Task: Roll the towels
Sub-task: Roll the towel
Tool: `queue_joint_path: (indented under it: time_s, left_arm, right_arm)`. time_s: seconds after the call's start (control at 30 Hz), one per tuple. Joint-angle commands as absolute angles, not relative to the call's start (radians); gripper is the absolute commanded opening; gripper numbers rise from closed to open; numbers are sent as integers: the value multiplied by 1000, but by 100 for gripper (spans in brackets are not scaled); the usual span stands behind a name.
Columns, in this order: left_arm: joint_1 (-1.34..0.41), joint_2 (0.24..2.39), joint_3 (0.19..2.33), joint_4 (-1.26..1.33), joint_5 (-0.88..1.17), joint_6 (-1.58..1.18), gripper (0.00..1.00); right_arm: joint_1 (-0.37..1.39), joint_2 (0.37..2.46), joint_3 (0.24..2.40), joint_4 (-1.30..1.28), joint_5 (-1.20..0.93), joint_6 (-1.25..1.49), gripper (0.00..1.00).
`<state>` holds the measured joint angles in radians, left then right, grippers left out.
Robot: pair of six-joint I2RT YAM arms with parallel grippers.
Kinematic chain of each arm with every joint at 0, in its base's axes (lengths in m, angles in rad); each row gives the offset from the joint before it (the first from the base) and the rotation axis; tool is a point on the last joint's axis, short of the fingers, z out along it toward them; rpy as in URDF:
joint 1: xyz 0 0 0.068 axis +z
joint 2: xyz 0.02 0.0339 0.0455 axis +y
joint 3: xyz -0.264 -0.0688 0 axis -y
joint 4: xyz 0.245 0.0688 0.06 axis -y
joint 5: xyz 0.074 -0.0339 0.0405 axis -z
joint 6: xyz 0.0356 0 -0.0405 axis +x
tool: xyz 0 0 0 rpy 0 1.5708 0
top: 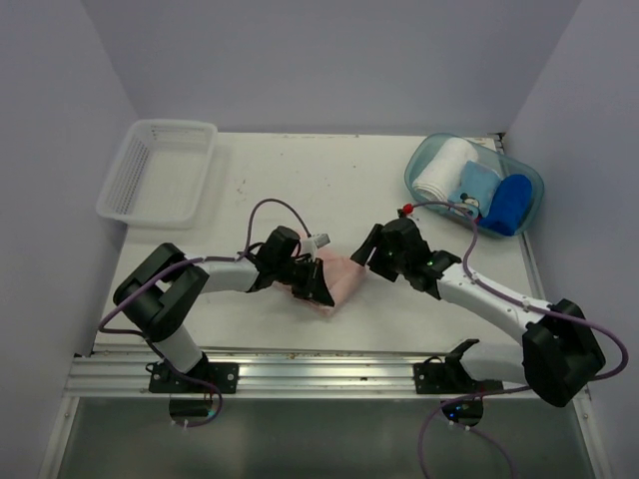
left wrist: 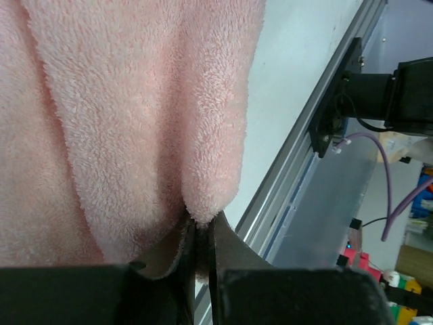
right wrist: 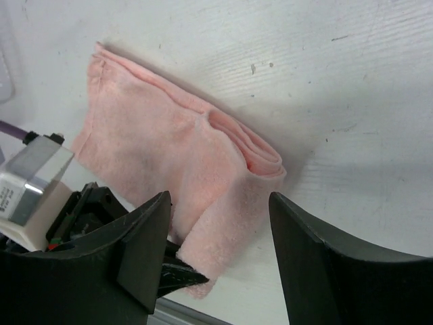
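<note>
Soft pale pink cloth towel (top: 339,279) judged half rolled, edge pinched by clenched left fingers (left wrist: 226,264). Right fingers (right wrist: 142,244) released, towel just ahead. Royal blue cloth towel (top: 509,205) seen in clear plastic tub (top: 414,165), well beyond both; roll state unclear.

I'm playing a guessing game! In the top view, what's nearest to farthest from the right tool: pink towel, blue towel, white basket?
1. The pink towel, just beside the right tool, mid-table.
2. The blue towel, in the clear tub, back right.
3. The white basket, back left corner.
</note>
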<state>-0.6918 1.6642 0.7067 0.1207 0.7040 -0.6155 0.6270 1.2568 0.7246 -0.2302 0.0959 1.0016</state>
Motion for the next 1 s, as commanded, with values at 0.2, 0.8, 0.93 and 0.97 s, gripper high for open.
queue_joint_path:
  time_s: [0.2,0.8,0.93,0.97]
  left_arm:
    - [-623,1667,601,409,844,-822,0]
    - [-561,1735,500,658,928,-969,0]
    - [-552,1740,489,682,934,-983,0]
    - [-549,1743,479,693,936,-991,0]
  right_arm:
    - [627,1166,514,47,3,1121,64]
    - [626,1370,308,609,-78,1292,63]
    - [627,1410,316,635,-89,1298,63]
    - [627,1411,314,637,-92,1296,63]
